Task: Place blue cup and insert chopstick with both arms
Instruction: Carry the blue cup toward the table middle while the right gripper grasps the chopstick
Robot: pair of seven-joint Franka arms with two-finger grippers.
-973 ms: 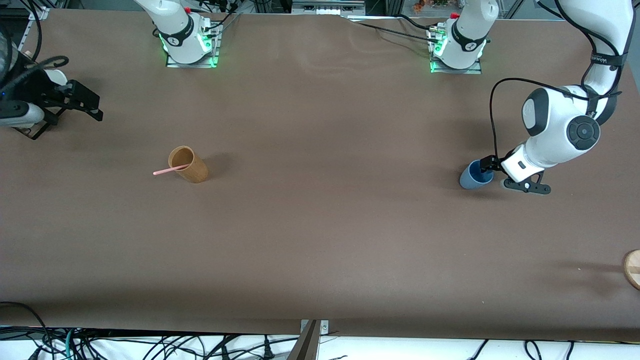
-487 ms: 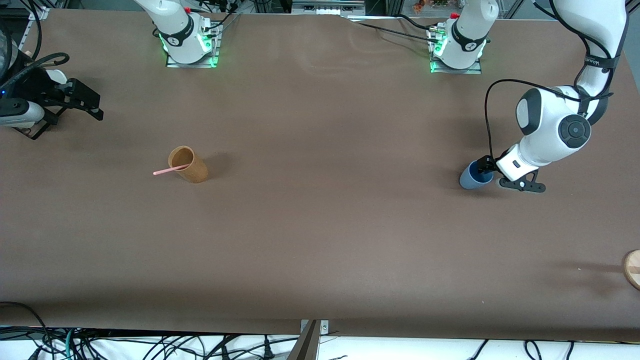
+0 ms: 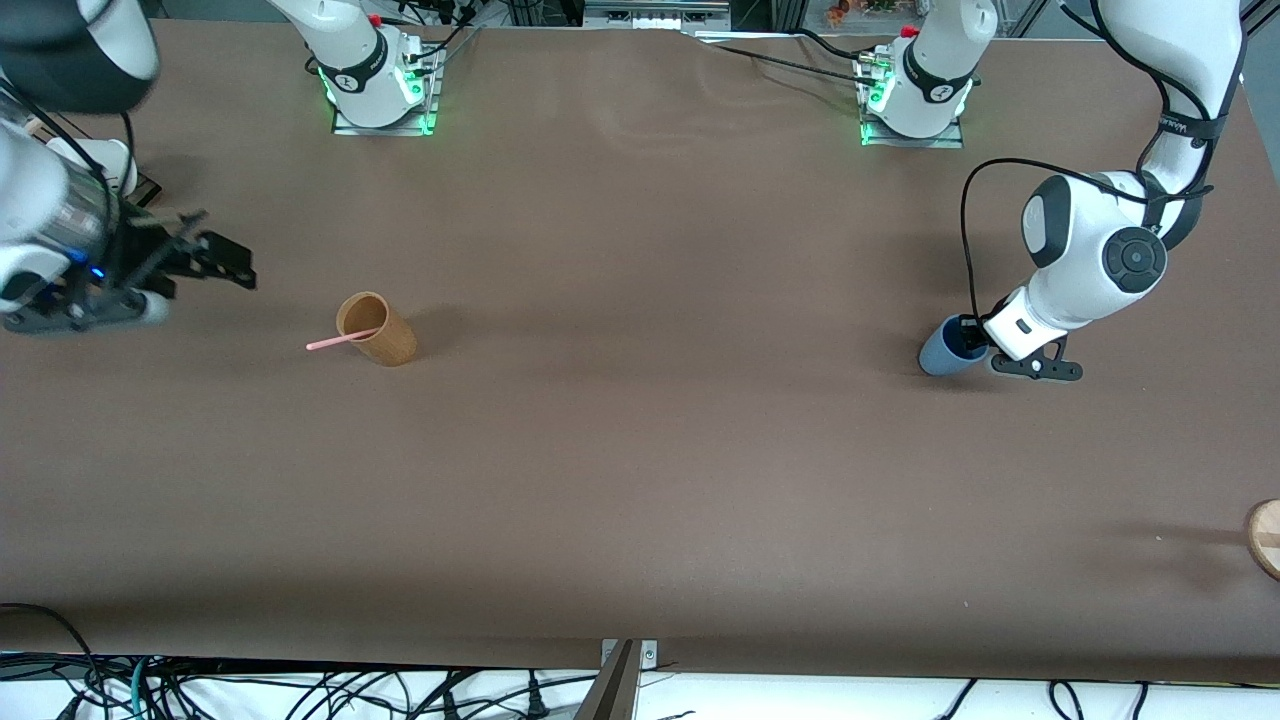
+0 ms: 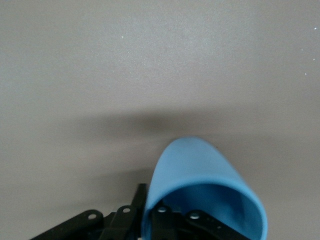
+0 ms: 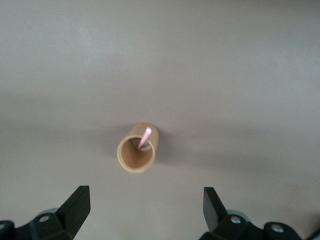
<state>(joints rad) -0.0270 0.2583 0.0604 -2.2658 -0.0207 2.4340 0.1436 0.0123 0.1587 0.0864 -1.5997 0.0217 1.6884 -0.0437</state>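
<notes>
The blue cup [image 3: 943,352] [image 4: 192,167] sits on the table toward the left arm's end, standing upright. My left gripper [image 3: 972,340] [image 4: 152,209] is shut on the blue cup's rim, one finger inside and one outside the wall. The pink chopstick [image 3: 335,342] [image 5: 145,136] leans in a tan-brown cup [image 3: 379,329] [image 5: 136,153] toward the right arm's end, its tip sticking out over the rim. My right gripper [image 3: 232,272] [image 5: 145,196] hangs open over the table beside that brown cup, with nothing between its fingers.
A round wooden piece [image 3: 1265,538] pokes in at the table's edge toward the left arm's end, nearer the front camera. The two arm bases [image 3: 380,85] [image 3: 915,95] stand along the top. Cables [image 3: 200,690] lie below the table's near edge.
My left gripper has shut on the blue cup's rim and the arm shifted slightly. My right arm has swung in from the table's end toward the brown cup.
</notes>
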